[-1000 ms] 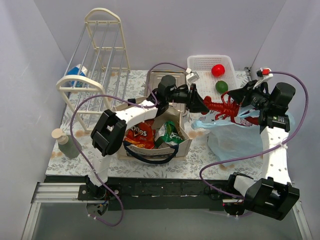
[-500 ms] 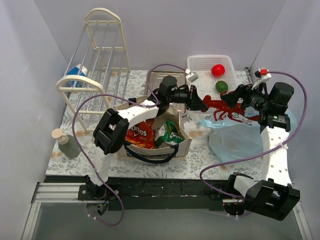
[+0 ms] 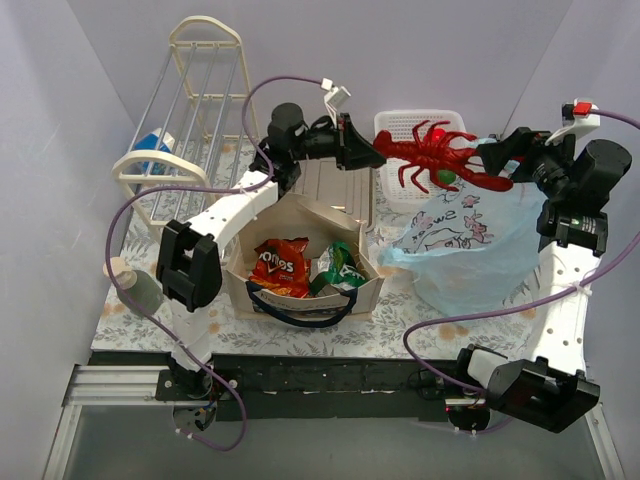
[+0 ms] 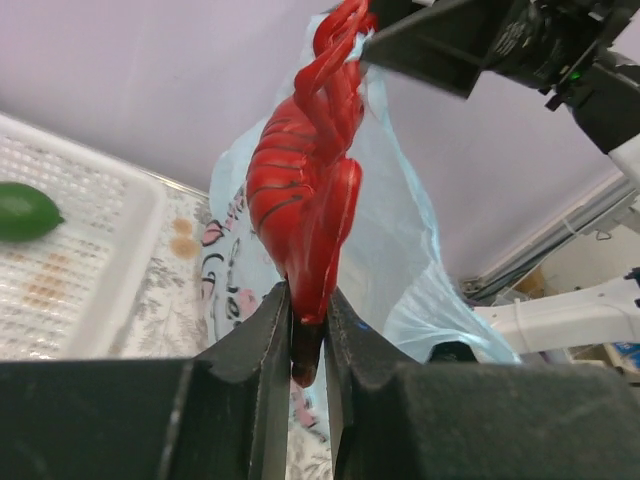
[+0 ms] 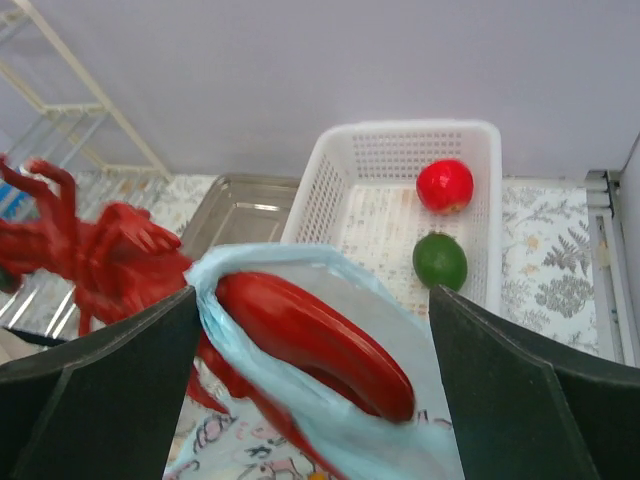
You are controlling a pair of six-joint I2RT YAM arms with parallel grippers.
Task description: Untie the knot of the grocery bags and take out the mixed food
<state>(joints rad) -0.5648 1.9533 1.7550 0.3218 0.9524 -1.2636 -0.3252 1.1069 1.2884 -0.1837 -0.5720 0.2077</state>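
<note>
Top external view: lobster [image 3: 435, 157] hangs in the air, long axis approx. left-right, strung btw. the two grippers. The left gripper [image 3: 366, 154] is at its left end and the right gripper [image 3: 494, 160] at the other.

Left wrist cam shows the jaws pinched tight on the lobster's narrow end, prob. the tail. The body runs straight away from the fingers toward the right gripper. So the left side alone carries it.

Right wrist cam shows the right gripper's jaws wide apart, clamping nothing. One long smooth red part, prob. a claw, lies crosswise in the gap. The rim of the blue bag [image 3: 470, 255] is draped over it. Bag touches lobster there; can't tell if it's snagged.

The basket [image 5: 400, 131] sits below & just beyond the lobster, w/ apple [image 5: 445, 186] & green fruit [image 5: 440, 261] inside.

My read: next move is for the left gripper to pull the lobster along its own axis, away from the right gripper. That way the claw slides out from under the bag rim before lowering into the basket. Risk: the thin bag drags along.

The tote [image 3: 300, 215] sits near the left arm, w/ Doritos bag [image 3: 278, 268] & green snack bag [image 3: 345, 265] not yet out.
</note>
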